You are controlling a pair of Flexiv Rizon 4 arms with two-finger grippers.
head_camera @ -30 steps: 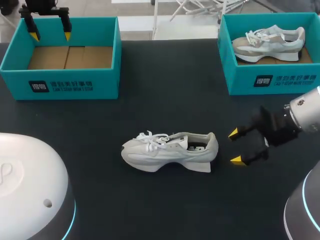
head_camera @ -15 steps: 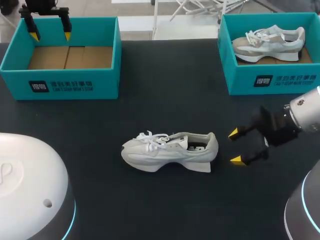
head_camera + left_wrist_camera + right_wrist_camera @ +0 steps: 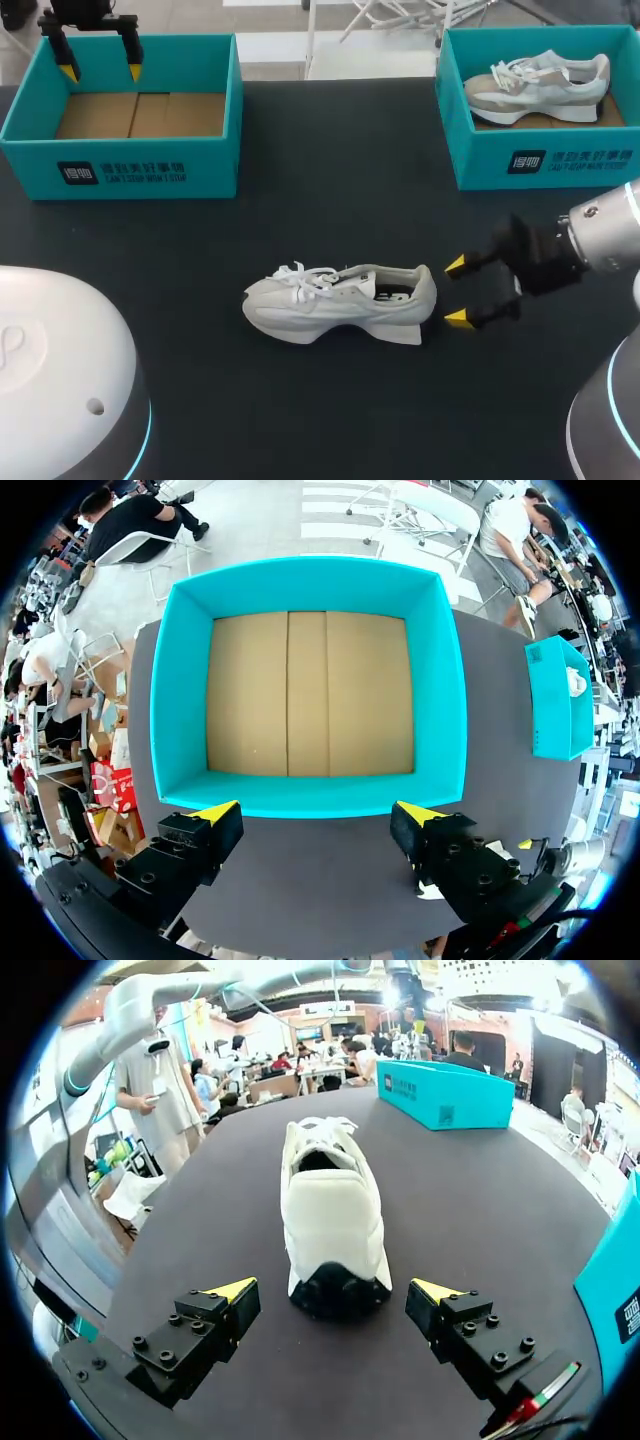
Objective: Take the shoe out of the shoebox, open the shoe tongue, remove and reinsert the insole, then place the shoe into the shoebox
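One table (image 3: 330,170), the only furniture to log: dark matte top, near black, plain, no markings or seams visible. Straight far edge in the head view. Left wrist view shows the same top (image 3: 310,865) as flat dark grey. Right wrist view shows it (image 3: 470,1190) with a soft pale sheen toward the far side. Light is bright and even, no hard shadows on the surface.

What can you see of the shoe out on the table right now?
The shoe is an off-white sneaker with white laces, a dark opening and a thick sole. It stands upright on the black table, toe toward my left, heel toward the right gripper, whose open fingers sit just short of it. Only the table touches it.
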